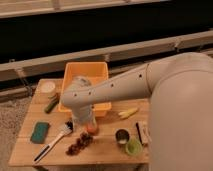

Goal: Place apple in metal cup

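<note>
The apple (92, 129) is a small orange-red fruit on the wooden table (105, 152), just in front of the orange bin. My gripper (84, 121) hangs from the white arm right above and slightly left of the apple, hiding its upper part. I cannot tell whether it touches the apple. The metal cup (122, 136), silvery with a dark inside, stands upright to the right of the apple, about one cup width from it. It looks empty.
A light green plastic cup (133, 147) touches the metal cup's front right. A dark red fruit cluster (79, 144), a brush (51, 142) and a green sponge (39, 132) lie to the left. An orange bin (87, 75), a banana (128, 112), a white bowl (48, 88) and a green vegetable (51, 105) are behind.
</note>
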Action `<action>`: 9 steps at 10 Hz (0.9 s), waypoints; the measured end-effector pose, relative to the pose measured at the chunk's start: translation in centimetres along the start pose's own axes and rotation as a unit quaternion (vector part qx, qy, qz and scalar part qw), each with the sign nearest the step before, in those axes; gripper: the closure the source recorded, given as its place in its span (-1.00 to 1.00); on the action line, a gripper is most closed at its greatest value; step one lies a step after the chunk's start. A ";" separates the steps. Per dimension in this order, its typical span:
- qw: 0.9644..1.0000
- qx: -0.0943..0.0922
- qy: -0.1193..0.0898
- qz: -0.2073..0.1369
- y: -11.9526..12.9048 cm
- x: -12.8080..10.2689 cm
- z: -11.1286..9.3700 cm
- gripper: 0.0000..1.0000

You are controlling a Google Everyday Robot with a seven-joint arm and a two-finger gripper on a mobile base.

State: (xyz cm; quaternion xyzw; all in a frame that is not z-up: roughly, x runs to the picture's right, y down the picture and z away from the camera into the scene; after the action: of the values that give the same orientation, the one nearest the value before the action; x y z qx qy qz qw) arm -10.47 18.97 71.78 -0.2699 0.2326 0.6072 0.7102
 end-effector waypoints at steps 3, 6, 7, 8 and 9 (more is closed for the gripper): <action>1.000 0.018 -0.005 0.015 -0.8 -1.5 2.7 -0.30; 0.999 0.025 -0.007 0.041 -1.6 -2.6 4.5 -0.30; 0.999 0.026 -0.006 0.047 -1.8 -2.8 5.0 -0.30; 0.998 0.025 -0.004 0.051 -1.9 -3.0 5.5 -0.30; 0.998 0.025 -0.003 0.055 -2.1 -3.2 5.9 -0.30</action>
State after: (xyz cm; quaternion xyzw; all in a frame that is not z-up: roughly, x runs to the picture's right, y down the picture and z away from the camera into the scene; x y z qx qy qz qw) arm -8.89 20.28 78.54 -0.2373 0.2604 0.6399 0.6829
